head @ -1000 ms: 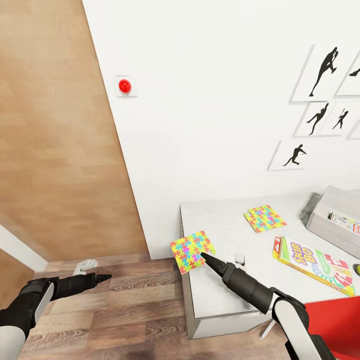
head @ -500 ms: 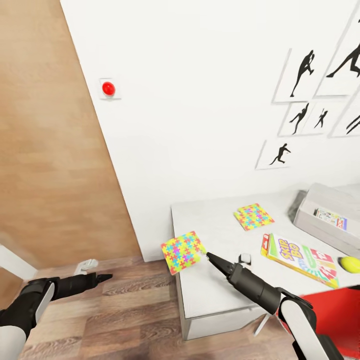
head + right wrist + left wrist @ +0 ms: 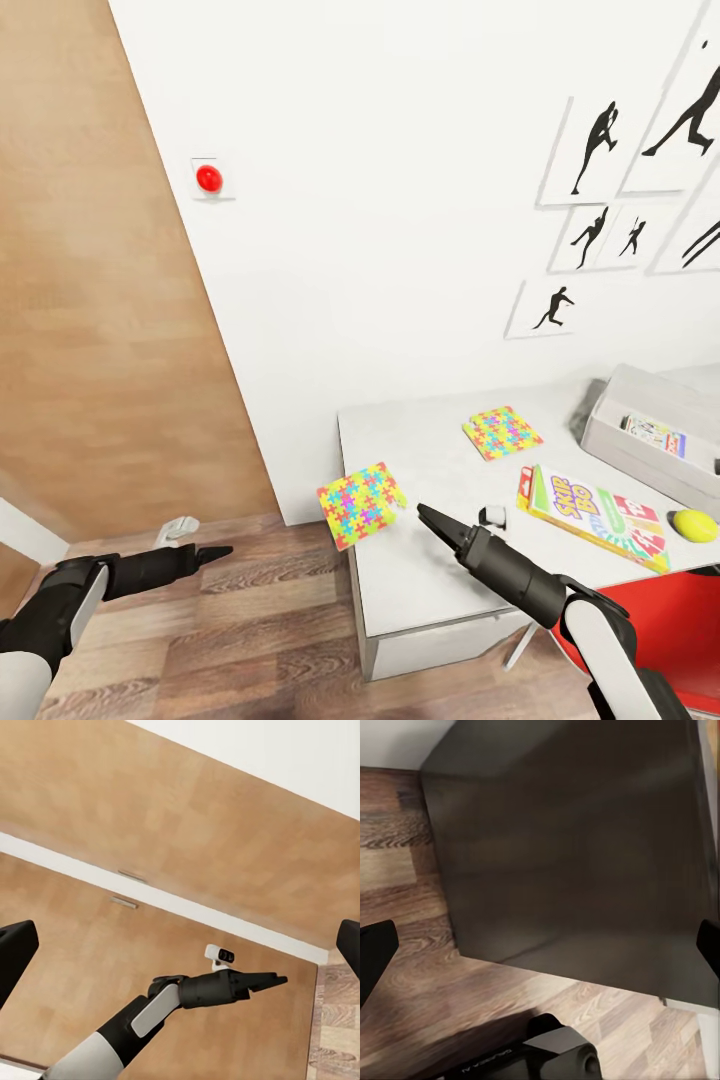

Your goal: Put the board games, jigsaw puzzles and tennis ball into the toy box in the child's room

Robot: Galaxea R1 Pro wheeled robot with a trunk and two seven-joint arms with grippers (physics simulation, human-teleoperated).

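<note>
White wall with black athlete silhouettes backs the pale grey-white tabltop [image 3: 440, 580], whose near left corner sits right in front of the robot. Overhanging the tabletop's left edge lies a thin flat square jigsaw puzzle in yellow, pink, blue and green [image 3: 361, 503], part of it out over the wood-plank floor. The right hand [image 3: 428, 516] points at it with its dark tips wide apart, holding nothing, just beside the puzzle's inner edge and apart from it. The puzzle lies to the left of this hand, toward the tabletop's left edge, so the right arm is clearly the nearer one. The left hand [image 3: 218, 551] hangs low over the floor, well apart from the tabletop, its tips also wide apart and empty.

Further along, near the back edge, lies a second bright puzzle-pattern square [image 3: 501, 431]; toward the right are a flat lettered green-and-red-edged game box [image 3: 592, 504], a small yellow-green tennis ball [image 3: 694, 525] and the shallow light-grey plastic toy box [image 3: 615, 420].
</note>
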